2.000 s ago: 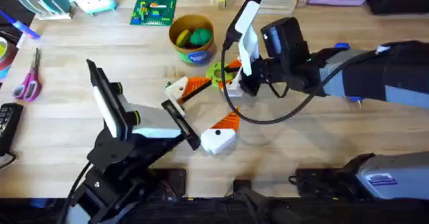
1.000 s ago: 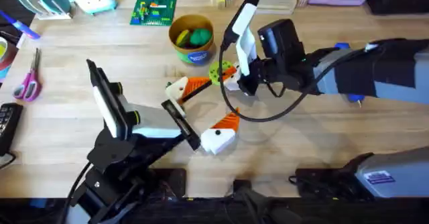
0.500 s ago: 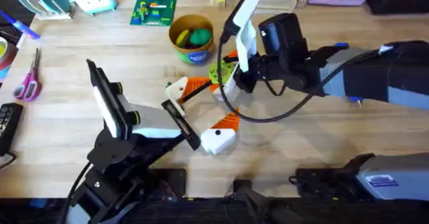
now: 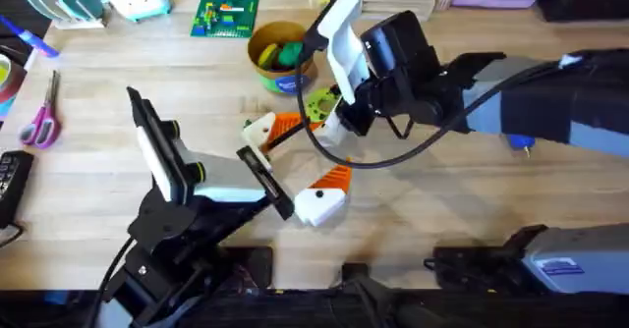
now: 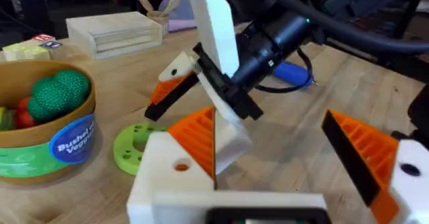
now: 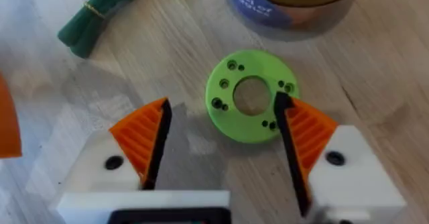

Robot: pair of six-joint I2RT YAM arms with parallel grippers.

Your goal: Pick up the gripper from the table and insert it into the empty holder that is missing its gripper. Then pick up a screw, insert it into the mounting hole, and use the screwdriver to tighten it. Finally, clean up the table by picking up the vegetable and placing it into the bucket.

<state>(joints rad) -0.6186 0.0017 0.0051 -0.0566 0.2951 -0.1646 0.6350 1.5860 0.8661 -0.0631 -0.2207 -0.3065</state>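
My right gripper (image 4: 327, 112) hangs open just over the table, right above a green round disc with holes (image 6: 251, 96), its orange pads (image 6: 144, 133) on either side of the disc. Beyond the disc the dark green vegetable (image 6: 97, 16) lies on the wood, next to the tan bucket (image 4: 285, 81), which holds green toys. My left gripper (image 4: 314, 151) is open too and faces the right one from close by. The blue screwdriver (image 5: 289, 73) lies on the table under the right arm. I cannot pick out the loose gripper, the holder or a screw.
Scissors (image 4: 41, 117) and a dark remote (image 4: 10, 181) lie at the left edge. At the back stand a green brick plate (image 4: 226, 14) and a stack of wooden boards (image 5: 114, 33). The right arm's cable (image 4: 373, 161) loops over the middle.
The right arm has opened its gripper wider over the green disc. The left arm has not moved.
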